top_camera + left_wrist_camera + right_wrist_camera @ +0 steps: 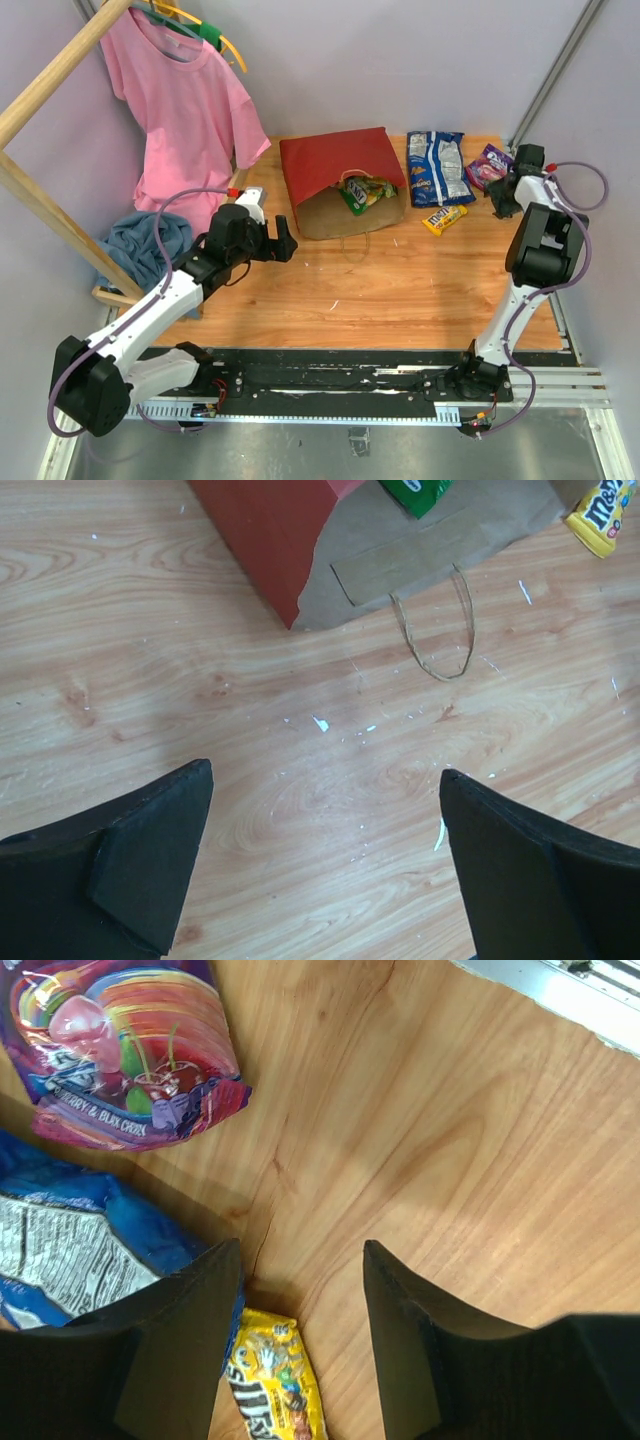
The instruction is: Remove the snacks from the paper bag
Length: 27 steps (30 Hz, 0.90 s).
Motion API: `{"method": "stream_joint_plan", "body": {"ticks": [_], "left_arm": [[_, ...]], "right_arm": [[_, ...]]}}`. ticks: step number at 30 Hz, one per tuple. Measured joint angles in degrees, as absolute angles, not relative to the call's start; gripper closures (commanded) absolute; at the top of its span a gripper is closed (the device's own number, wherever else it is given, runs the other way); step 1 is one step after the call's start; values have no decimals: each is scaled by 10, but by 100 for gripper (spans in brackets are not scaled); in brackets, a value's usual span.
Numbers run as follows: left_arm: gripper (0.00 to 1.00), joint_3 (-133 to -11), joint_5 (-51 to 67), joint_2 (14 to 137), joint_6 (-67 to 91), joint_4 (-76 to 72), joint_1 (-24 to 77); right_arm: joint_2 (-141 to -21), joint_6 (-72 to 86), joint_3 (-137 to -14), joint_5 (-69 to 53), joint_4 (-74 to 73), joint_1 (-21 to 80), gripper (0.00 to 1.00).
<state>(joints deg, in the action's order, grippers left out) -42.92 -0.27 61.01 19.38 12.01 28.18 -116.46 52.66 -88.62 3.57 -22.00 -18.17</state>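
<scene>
The red paper bag lies on its side at the back of the table, its brown mouth toward me, with green snack packets showing in the opening. To its right lie a blue-white cookie bag, a yellow candy pack and a purple candy bag. My left gripper is open and empty, just left of the bag's mouth; its wrist view shows the bag and its handle ahead of the gripper. My right gripper is open and empty over bare wood between the purple bag, cookie bag and yellow pack.
A pink shirt hangs from a wooden rack at the back left. A blue cloth heap lies under it beside my left arm. A black rail runs along the table's near edge. Walls stand close on both sides.
</scene>
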Motion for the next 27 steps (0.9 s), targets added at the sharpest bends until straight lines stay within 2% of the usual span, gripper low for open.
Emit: {"method": "stream_joint_plan", "body": {"ticks": [9,19,23,27], "left_arm": [[0,-420,10,601,198,117,282],[0,-420,10,605,198,112,282],[0,-420,10,608,198,112,282],[0,-420,10,610,198,112,282]], "right_arm": [[-1233,533,-922,44,-197,-181,47],[-1251,544,-905,40,-68,-181,46],[-1254,553,-890,30,-16,-181,41],[-1257,564,-872,22,41,-181,30]]}}
